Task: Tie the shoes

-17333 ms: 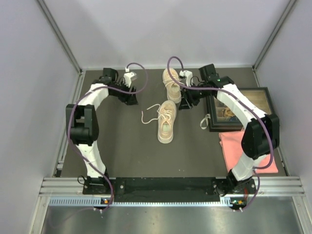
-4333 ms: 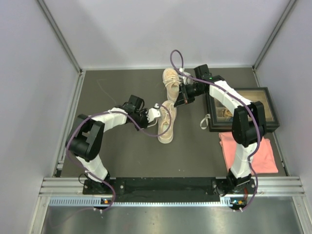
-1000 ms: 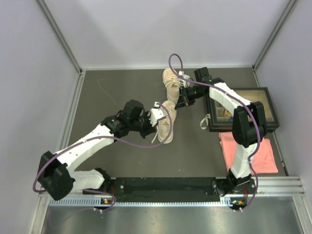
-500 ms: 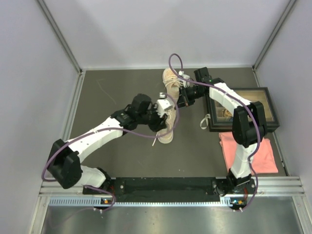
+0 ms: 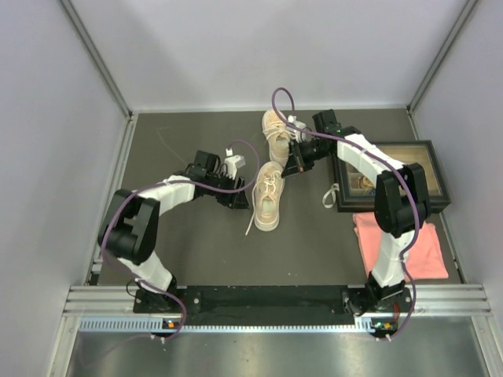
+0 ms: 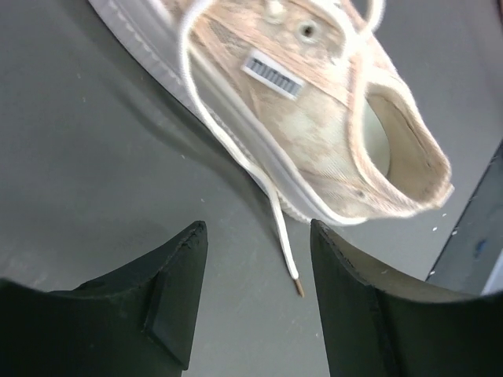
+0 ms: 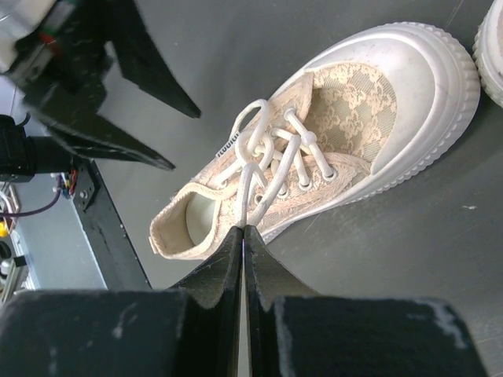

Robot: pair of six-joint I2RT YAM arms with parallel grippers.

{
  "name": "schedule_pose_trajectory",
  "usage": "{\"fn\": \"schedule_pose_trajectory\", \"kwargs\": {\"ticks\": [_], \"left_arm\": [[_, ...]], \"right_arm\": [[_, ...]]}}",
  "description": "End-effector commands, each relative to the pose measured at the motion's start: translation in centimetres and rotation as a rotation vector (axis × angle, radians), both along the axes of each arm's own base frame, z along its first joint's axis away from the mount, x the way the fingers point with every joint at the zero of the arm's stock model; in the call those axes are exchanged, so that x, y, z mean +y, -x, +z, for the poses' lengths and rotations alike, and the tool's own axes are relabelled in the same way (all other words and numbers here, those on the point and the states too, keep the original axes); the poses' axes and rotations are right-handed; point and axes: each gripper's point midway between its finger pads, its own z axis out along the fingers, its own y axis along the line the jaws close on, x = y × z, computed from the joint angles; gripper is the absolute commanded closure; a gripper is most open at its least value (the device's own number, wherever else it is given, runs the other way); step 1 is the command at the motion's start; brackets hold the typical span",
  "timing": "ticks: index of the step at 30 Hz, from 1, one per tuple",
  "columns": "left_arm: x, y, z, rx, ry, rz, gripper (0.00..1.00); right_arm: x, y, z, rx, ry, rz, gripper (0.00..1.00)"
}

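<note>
Lying beside the clear-lidded box (image 5: 428,161), the shoes (image 5: 267,206) seem light, their laces (image 7: 250,192) limp and slippery, best pinched near an end; the right gripper (image 7: 244,229) clamps one lace, the left gripper (image 6: 255,236) gapes empty.

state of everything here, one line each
left gripper: open, empty
right gripper: shut on held lace
free lace: end lying unheld
near shoe: upright, laces loose
far shoe: upright, laces too small to tell
box: lying flat
cloth: lying flat
</note>
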Motion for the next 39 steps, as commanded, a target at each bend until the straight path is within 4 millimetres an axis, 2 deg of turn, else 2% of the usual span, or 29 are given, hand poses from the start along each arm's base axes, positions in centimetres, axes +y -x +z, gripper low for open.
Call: {"fn": "schedule_pose_trajectory", "kwargs": {"ticks": [1,3,8,12,19,20,21,23,24,26,29,34,39], "left_arm": [[-1.6,-2.8,1.9,0.030,0.163,0.013,0.40],[-1.5,-4.2,1.6,0.018,0.192,0.040,0.41],[-2.2,-5.9,0.8,0.060,0.237,0.041,0.46],[-2.7,-6.5,0.2,0.090,0.260,0.034,0.48],[-2.9,-6.2,-1.2,0.143,0.270,0.051,0.49],[-2.8,-6.2,-1.3,0.145,0.273,0.047,0.51],[-2.9,-6.0,-1.3,0.147,0.276,0.042,0.59],[-3.0,-5.9,-0.7,0.144,0.294,0.025,0.67],[-3.0,-5.8,-0.5,0.136,0.301,0.015,0.76],[-3.2,-5.5,0.5,0.126,0.319,-0.007,0.85],[-2.4,-4.8,0.9,0.126,0.301,-0.008,0.99],[0.2,-3.5,0.8,0.141,0.254,0.009,1.00],[2.8,-1.9,1.9,0.080,0.213,-0.023,1.00]], "right_arm": [[0.4,-0.1,2.2,-0.083,-0.037,0.031,1.00],[0.4,-0.2,2.3,-0.088,-0.038,0.030,1.00],[0.5,-0.3,2.2,-0.082,-0.040,0.022,1.00],[0.4,-0.4,2.1,-0.083,-0.034,0.018,1.00],[0.4,-0.8,2.0,-0.081,-0.031,0.014,1.00],[0.4,-0.8,2.1,-0.082,-0.031,0.014,1.00],[0.4,-0.9,2.1,-0.082,-0.029,0.014,1.00],[0.3,-1.0,2.1,-0.084,-0.029,0.013,1.00],[0.3,-1.0,2.0,-0.083,-0.027,0.012,1.00],[0.2,-1.0,1.8,-0.079,-0.021,0.008,1.00],[-0.3,-1.4,1.6,-0.078,-0.008,-0.009,1.00],[-1.6,-1.6,1.4,-0.076,0.012,-0.025,1.00],[-2.0,-1.1,1.3,-0.067,0.021,-0.018,1.00]]}}
